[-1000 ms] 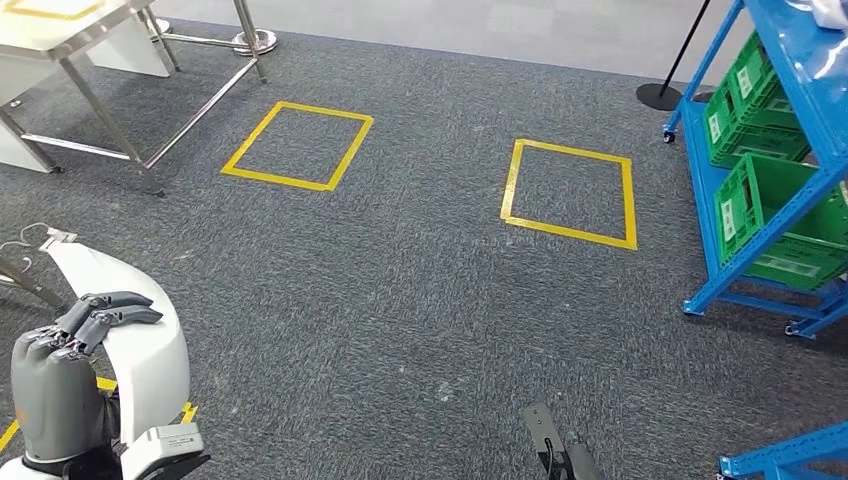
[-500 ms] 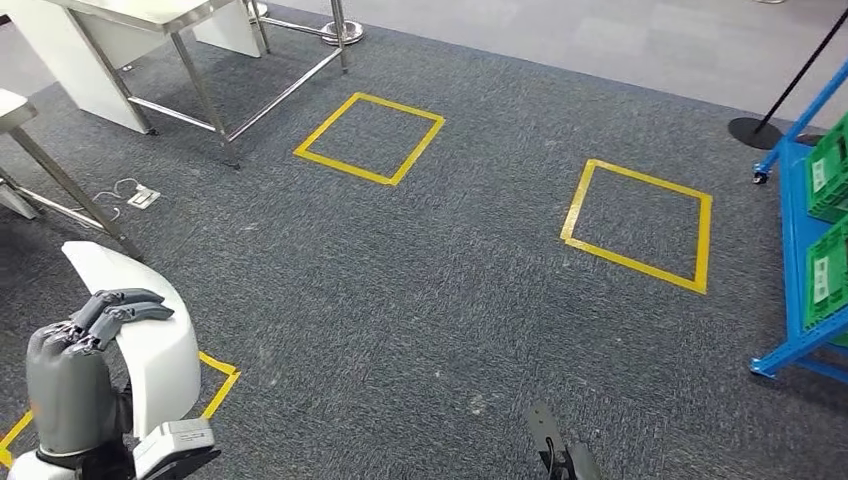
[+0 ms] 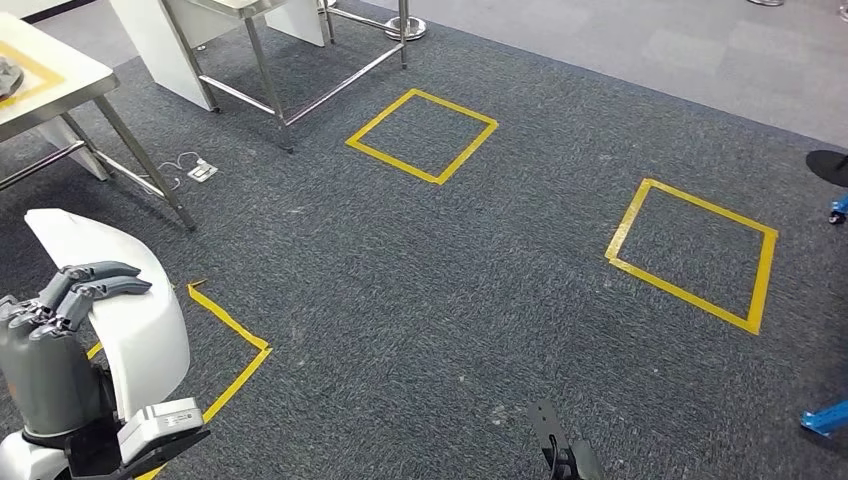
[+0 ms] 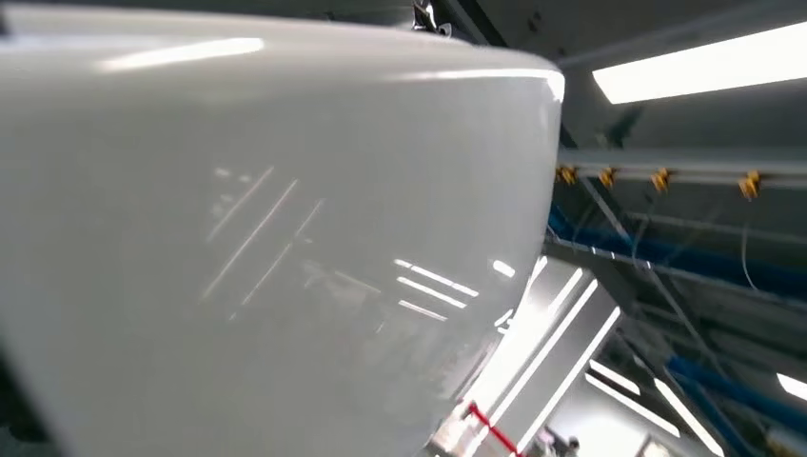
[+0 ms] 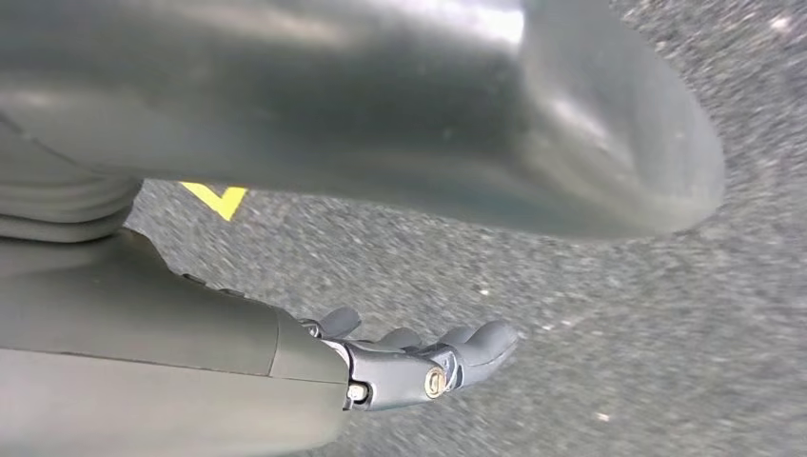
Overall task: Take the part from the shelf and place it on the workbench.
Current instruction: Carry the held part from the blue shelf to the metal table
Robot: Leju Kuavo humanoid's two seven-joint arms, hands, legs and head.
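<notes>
Left hand (image 3: pixel 48 365) grips the curved glossy white plastic part (image 3: pixel 120 300), dark fingers (image 3: pixel 95 280) hooked over its edge, held low at the robot's left. Left wrist view: the part's shiny surface up close, ceiling lights reflected. Right hand (image 5: pixel 419 362) hangs over grey carpet (image 3: pixel 450 290), fingers slightly curled, holding nothing. Further out: yellow tape squares (image 3: pixel 422 135), then the steel-legged table (image 3: pixel 50 85) at far left.

Floor: dark grey carpet (image 3: pixel 440 290).
Markings: two yellow tape squares (image 3: pixel 422 135) (image 3: pixel 695 252), well apart, and a third, partly seen, at lower left.
Near table legs: white power strip (image 3: pixel 202 170) with cable.
</notes>
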